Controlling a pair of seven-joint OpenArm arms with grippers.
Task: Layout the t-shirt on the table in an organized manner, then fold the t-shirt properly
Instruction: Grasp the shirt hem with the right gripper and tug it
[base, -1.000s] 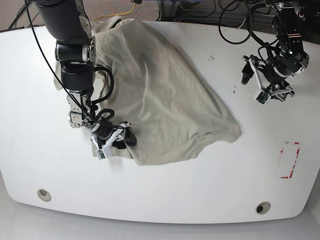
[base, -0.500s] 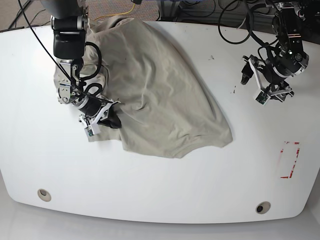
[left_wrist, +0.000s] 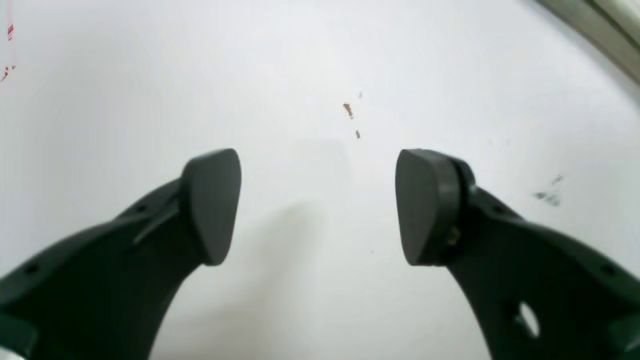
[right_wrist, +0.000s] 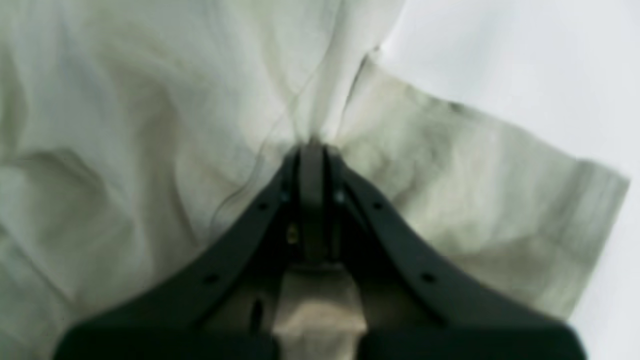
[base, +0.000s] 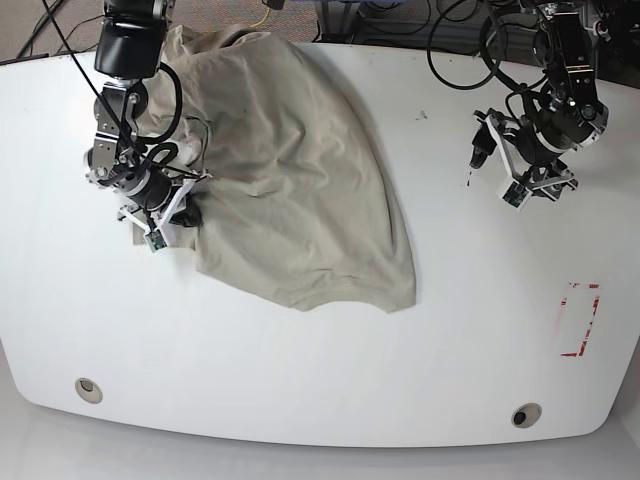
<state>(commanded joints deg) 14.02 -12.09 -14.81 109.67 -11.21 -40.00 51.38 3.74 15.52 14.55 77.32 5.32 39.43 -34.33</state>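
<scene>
Beige t-shirt (base: 290, 190) bunched in a wrinkled heap on the far left half of the white bench (base: 330, 370), hem drooping toward the middle, top edge reaching the far rim. Right gripper (base: 165, 218) at the shirt's left edge, fingers (right_wrist: 312, 165) pressed together and pinching a fold of the cloth, with fabric fanning out from the pinch and a sleeve-like flap (right_wrist: 480, 200) spreading to one side. Left gripper (base: 520, 165) well apart from the shirt, hovering over bare bench near the far right; fingers (left_wrist: 212, 200) spread wide, nothing between them, only small brown specks (left_wrist: 348, 110) on the surface beyond. Red tape rectangle (base: 580, 320) near the right edge, two grommet holes (base: 88, 388) along the near rim.

Compared with a second ago: pinch point carried up and to the left, shirt dragged along, its lower corner pulled back from the centre right. Left gripper shifted slightly left.
</scene>
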